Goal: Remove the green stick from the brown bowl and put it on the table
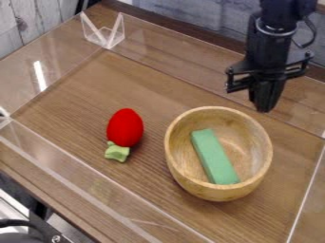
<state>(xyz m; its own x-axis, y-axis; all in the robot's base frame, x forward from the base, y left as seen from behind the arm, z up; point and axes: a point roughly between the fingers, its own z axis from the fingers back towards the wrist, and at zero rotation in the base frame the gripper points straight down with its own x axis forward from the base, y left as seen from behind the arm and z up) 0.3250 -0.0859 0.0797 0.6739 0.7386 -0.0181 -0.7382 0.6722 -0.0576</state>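
Observation:
A flat green stick lies inside the brown wooden bowl at the lower right of the table. My black gripper hangs above and behind the bowl's far right rim, pointing straight down. Its fingers are shut together with nothing between them. The stick rests free in the bowl, clear of the gripper.
A red strawberry toy with a green stem lies on the wooden table left of the bowl. Clear plastic walls ring the table, and a clear plastic stand sits at the back left.

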